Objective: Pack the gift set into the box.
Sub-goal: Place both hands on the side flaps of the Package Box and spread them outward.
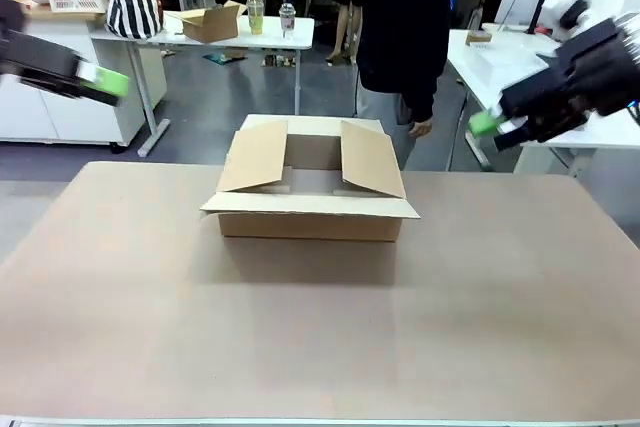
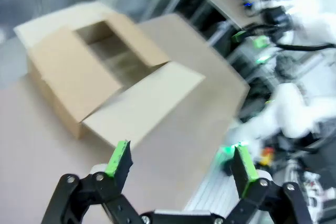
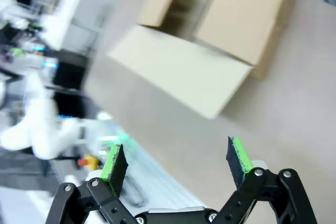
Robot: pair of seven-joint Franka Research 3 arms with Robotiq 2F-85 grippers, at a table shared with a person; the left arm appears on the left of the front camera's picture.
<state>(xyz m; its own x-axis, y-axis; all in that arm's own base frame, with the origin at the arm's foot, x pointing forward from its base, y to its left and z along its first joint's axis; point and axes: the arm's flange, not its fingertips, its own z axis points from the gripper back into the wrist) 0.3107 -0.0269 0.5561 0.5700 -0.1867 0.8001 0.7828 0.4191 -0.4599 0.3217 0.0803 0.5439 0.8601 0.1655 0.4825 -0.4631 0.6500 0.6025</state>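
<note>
Item 1. Box (image 1: pixel 310 229): plain brown corrugated carton, standing on the desk (image 1: pixel 320 347) at mid-width, toward 12 o'clock from the desk's centre. All four top flaps are open. The near flap is folded out flat toward 6 o'clock, the far flap lies back toward 12 o'clock, and the two side flaps stand slanted over the opening. The inner walls are visible between them.

Item 2. Left jaws: raised above the desk's left edge, at 10 o'clock from the box and well apart from it. They are blurred in the front view. In the left wrist view they are spread wide with nothing between the green pads (image 2: pixel 119 157).

Item 3. Right jaws: raised at 2 o'clock from the box, well apart from it, spread wide. In the right wrist view there is nothing between them.

Item 4. Person (image 1: pixel 400 27): in dark clothing, standing beyond the far edge at 1 o'clock from the box, with one hand (image 1: pixel 421 128) hanging at the side.
</note>
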